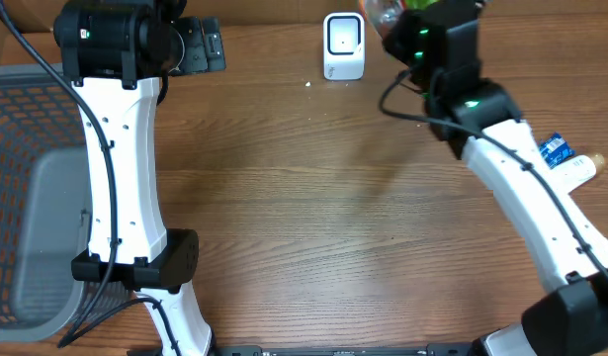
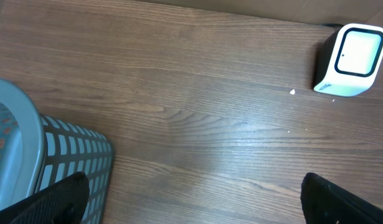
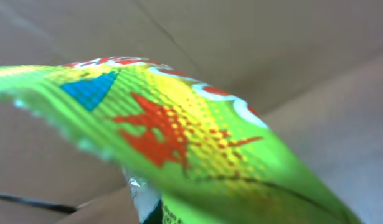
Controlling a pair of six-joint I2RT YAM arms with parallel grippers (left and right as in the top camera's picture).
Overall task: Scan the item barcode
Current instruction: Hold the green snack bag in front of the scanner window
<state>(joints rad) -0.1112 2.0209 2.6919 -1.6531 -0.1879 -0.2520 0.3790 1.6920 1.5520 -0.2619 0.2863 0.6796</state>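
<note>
The item is a bright green snack bag [image 3: 197, 143] with red and yellow print. It fills the right wrist view and hides the fingers. In the overhead view my right gripper [image 1: 400, 22] is at the table's far edge, shut on the bag [image 1: 383, 13], just right of the white barcode scanner [image 1: 343, 46]. The scanner [image 2: 350, 59] also stands at the upper right of the left wrist view, its window facing up. My left gripper [image 2: 192, 182] hangs open over bare wood, left of the scanner, and holds nothing. Its black fingertips [image 2: 63, 198] are far apart.
A grey-blue mesh basket [image 1: 27, 198] stands at the table's left side, and its corner [image 2: 73, 155] lies under the left finger. A white tube and a blue packet lie at the right edge beside the right arm.
</note>
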